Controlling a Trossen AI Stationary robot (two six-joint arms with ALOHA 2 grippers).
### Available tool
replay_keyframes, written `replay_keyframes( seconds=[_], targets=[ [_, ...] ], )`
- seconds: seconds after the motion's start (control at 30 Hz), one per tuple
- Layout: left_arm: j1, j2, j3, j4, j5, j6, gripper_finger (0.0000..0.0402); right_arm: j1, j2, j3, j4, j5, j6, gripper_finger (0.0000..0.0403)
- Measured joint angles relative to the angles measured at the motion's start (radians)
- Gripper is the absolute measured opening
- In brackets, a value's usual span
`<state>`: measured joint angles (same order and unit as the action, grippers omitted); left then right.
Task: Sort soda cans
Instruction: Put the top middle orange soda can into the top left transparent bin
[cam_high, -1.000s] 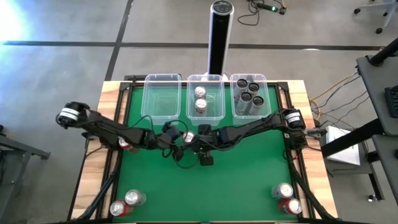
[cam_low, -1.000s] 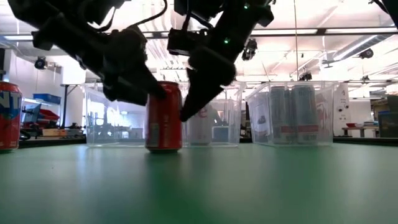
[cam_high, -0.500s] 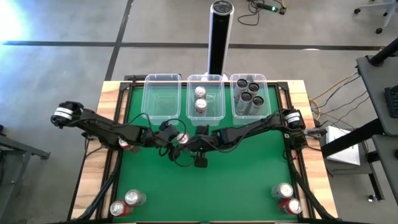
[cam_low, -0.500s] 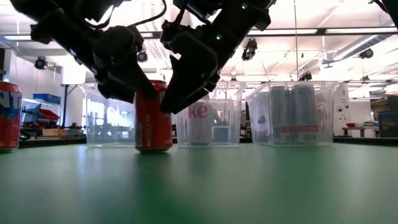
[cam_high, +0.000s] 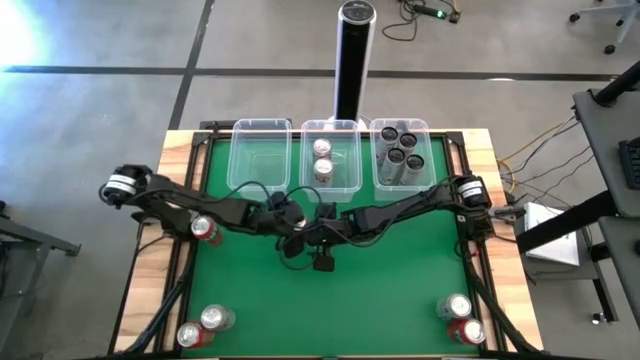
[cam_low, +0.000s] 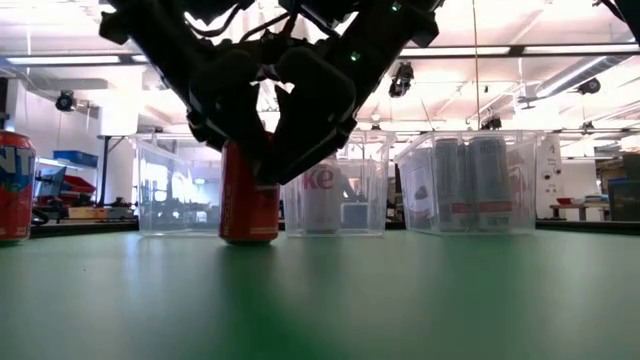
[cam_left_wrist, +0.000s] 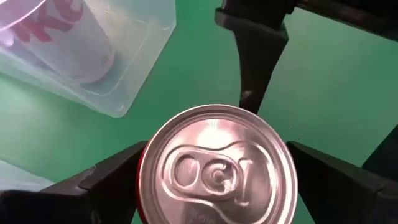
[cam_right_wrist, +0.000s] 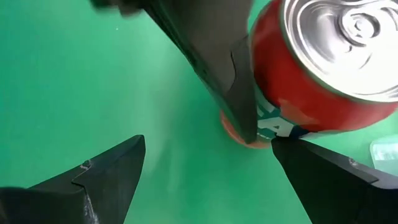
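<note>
Standing upright: red, silver-topped soda can (cam_low: 249, 205)

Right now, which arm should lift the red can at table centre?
Left. The left gripper straddles the red can, a finger on each side. The right gripper is open with the can beside one finger.

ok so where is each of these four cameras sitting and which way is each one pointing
High view: overhead, straight down on the table; both arms show.
Low view: table height, level towards the tubs; both claws come from above.
Left wrist view: above the red can, left claw straddling it.
Right wrist view: beside that can; right claw open.
All four share that can.
</note>
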<state>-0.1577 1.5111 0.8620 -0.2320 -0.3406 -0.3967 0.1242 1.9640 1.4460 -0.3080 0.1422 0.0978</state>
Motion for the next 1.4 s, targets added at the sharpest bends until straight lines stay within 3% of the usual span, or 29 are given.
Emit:
replay_keyframes(
  seconds=[0.73, 0.93, 1.03, 1.23, 1.4],
  targets=[
    [0.029, 0.048, 0.025, 0.003, 0.041, -0.004, 0.0347, 0.011, -0.001, 0.0, 0.002, -0.037, -0.005, 0.0363],
    [0.029, 0.051, 0.027, -0.012, 0.034, -0.032, 0.0281, 0.008, -0.012, 0.0, -0.009, -0.038, 0.007, 0.0363],
    [0.029, 0.051, 0.027, -0.013, 0.034, -0.035, 0.0274, 0.008, -0.02, 0.003, -0.024, -0.037, 0.012, 0.0363],
    [0.025, 0.005, 0.04, -0.056, 0.114, -0.073, 0.0274, 0.007, -0.11, 0.02, -0.125, -0.004, 0.014, 0.0364],
    [0.007, -0.05, 0.142, -0.186, 0.094, -0.057, 0.0274, 0.007, -0.239, 0.02, -0.229, -0.004, 0.039, 0.0364]
  ],
)
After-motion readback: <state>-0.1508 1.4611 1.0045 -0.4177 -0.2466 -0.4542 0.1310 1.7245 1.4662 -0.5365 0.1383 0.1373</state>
